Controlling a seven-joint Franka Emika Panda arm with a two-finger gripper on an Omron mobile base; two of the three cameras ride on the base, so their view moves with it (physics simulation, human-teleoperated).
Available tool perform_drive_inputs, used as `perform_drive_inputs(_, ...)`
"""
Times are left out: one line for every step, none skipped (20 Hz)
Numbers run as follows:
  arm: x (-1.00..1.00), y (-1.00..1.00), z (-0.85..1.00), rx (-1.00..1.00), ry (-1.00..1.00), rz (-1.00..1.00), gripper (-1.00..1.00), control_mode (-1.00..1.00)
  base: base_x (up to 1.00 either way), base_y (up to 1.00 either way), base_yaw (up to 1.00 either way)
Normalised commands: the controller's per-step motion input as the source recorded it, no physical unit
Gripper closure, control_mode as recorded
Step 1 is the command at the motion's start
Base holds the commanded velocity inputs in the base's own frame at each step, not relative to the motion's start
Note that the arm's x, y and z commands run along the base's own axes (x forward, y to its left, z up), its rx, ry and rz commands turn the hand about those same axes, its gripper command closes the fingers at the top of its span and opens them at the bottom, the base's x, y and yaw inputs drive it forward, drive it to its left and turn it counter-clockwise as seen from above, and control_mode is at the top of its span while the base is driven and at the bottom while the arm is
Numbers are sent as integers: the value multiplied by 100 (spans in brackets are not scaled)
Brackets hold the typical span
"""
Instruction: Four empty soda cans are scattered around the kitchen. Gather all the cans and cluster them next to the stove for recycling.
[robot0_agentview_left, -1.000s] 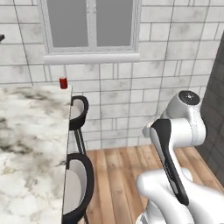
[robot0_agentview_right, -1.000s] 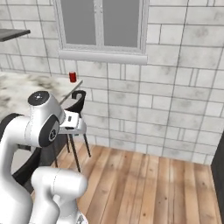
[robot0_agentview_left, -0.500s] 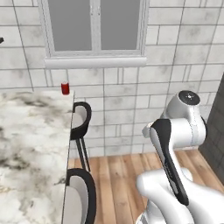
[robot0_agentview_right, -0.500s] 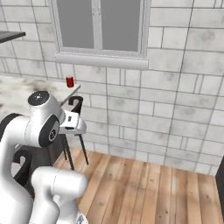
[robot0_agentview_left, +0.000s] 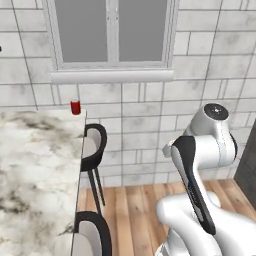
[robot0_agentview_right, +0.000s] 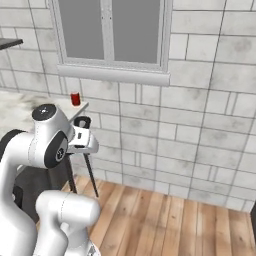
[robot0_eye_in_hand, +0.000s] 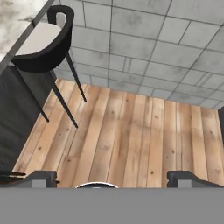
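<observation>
We see small red soda can (robot0_agentview_left: 75, 107), silver top, upright at far corner of marble counter (robot0_agentview_left: 35, 160) below window (robot0_agentview_left: 112, 35). Gripper (robot0_eye_in_hand: 111, 177) fingers spread wide, empty, above wood floor (robot0_eye_in_hand: 131, 131).

The counter (robot0_agentview_left: 35, 165) is showing white-grey marble with dark veining, smooth and faintly glossy. The can (robot0_agentview_left: 75, 107) is looking like red metal, matt in this light. The wall (robot0_agentview_right: 210, 100) is showing pale grey stone blocks, slightly mottled. The floor (robot0_eye_in_hand: 131, 135) is showing warm wood planks with visible grain. The stool (robot0_eye_in_hand: 41, 46) is looking like smooth black plastic with a pale seat.
</observation>
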Motion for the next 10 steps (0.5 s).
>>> perform_drive_inputs(0, 0, 0, 0, 0, 0, -100, 100, 46, -2, 4)
perform_drive_inputs(0, 0, 0, 0, 0, 0, -100, 100, 47, -2, 4)
perform_drive_inputs(0, 0, 0, 0, 0, 0, -100, 100, 46, -3, 4)
perform_drive_inputs(0, 0, 0, 0, 0, 0, -100, 100, 46, -5, 4)
perform_drive_inputs(0, 0, 0, 0, 0, 0, -100, 100, 46, -7, 4)
perform_drive_inputs(0, 0, 0, 0, 0, 0, -100, 100, 47, -8, 5)
perform_drive_inputs(0, 0, 0, 0, 0, 0, -100, 100, 47, -9, 5)
perform_drive_inputs(0, 0, 0, 0, 0, 0, -100, 100, 47, -9, 5)
perform_drive_inputs(0, 0, 0, 0, 0, 0, -100, 100, 50, -11, 5)
perform_drive_inputs(0, 0, 0, 0, 0, 0, -100, 100, 50, -10, 5)
